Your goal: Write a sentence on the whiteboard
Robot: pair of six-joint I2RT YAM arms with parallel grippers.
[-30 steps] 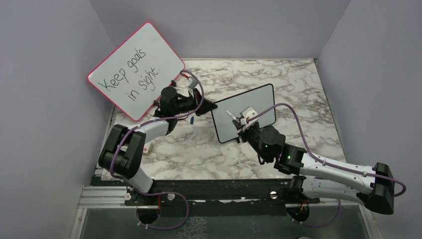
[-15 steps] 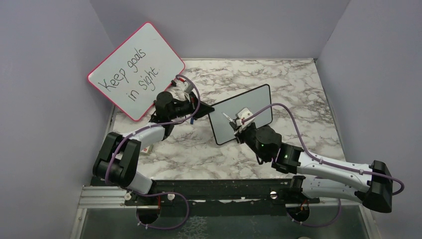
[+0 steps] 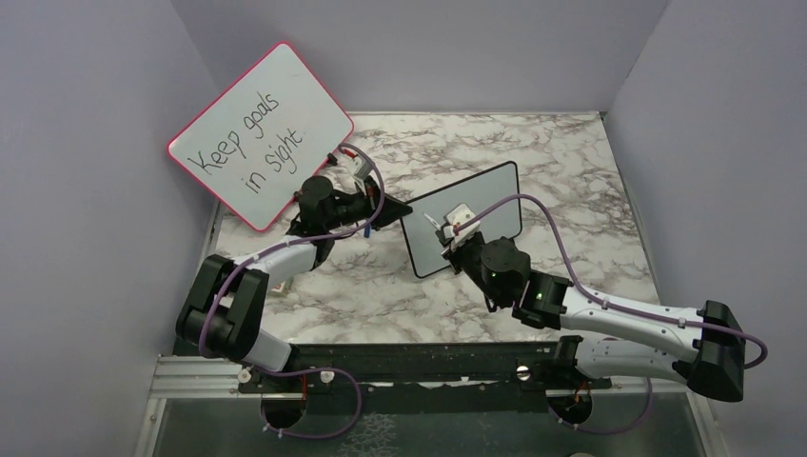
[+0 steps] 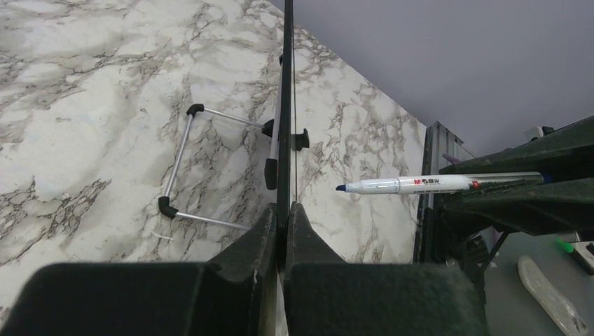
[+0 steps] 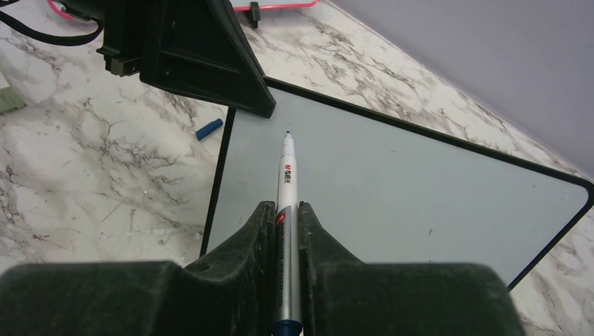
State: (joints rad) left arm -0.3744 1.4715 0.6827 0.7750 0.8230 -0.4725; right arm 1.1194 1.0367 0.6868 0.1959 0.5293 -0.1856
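- Lower centre: the right claw point(image 5: 287, 217) grasps a silver marker point(image 5: 288, 175), its blue tip just short of the whiteboard point(image 5: 420, 196).
- Mid-frame on the marble desk point(image 3: 381, 286), the whiteboard stands plain-faced, its upper left corner clenched in the left claw point(image 4: 285, 213).
- Upper left: a red-framed board point(image 3: 262, 133) reads "Keep goals in sight".

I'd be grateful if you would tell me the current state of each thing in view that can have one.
whiteboard: blank, gripped by one edge.
marker: uncapped, tip short of the whiteboard, not touching.
blue cap: off, lying on the table.
left hand: shut on the whiteboard's edge.
right hand: shut on the marker.
red-framed board: propped up, written on in black.
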